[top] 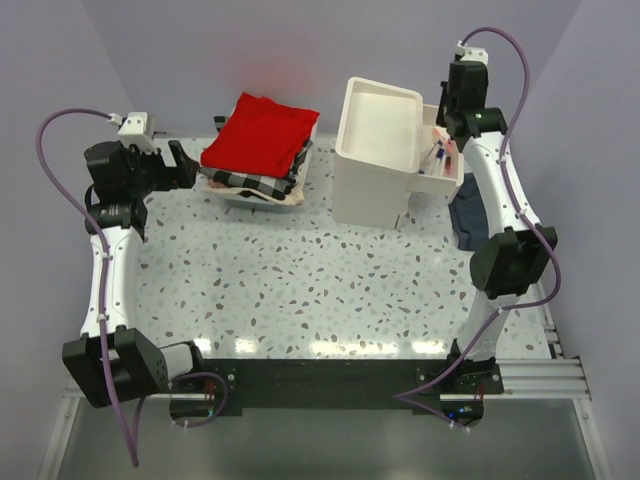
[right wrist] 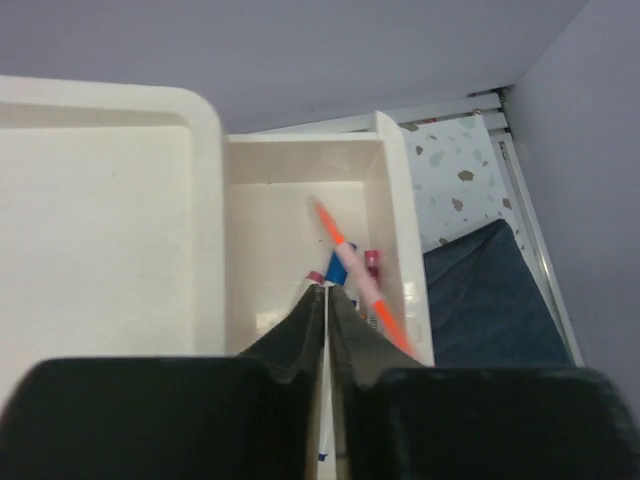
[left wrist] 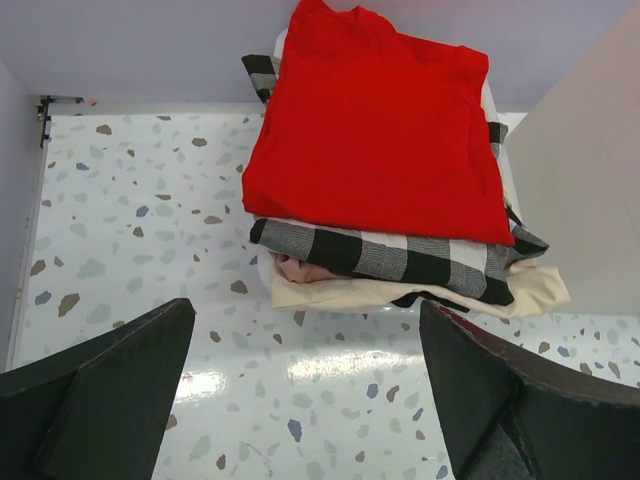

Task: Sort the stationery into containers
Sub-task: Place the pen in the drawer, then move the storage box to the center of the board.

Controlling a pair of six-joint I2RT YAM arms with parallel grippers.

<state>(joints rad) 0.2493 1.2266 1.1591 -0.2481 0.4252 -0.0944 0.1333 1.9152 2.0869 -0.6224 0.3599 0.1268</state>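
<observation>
The speckled table (top: 300, 280) runs under both of your arms. The tall white drawer unit (top: 365, 200) is the biggest thing on it. In the right wrist view its flat top fills the area left of your right gripper (right wrist: 325, 320).

The stack of folded cloths (left wrist: 380, 130), red on top with checked and cream layers below, lies ahead of your left gripper (left wrist: 305, 400). It is centred slightly to the right of the gap, well clear of both fingers. Those fingers stand wide apart with only bare tabletop between them.

The dark blue-grey cloth (right wrist: 490, 300) lies on the table to the right of your right jaws, against the outer wall of the pulled-out drawer (right wrist: 395, 220). That drawer sticks out from the unit's side, directly beneath and ahead of your right fingertips.

The stationery you can see is inside it, except the orange-red marker, which is in mid-air above it. The orange-red marker (right wrist: 345, 250) slants from just ahead of the fingertips down to their right. A small blue piece (right wrist: 338, 268) sits at the tips, and a small red-topped item (right wrist: 372, 260) is just to the right of it.

Your right jaws are pressed together with only a hairline slit between them. A thin white streak shows in that slit, but you cannot tell whether it is something pinched there.
</observation>
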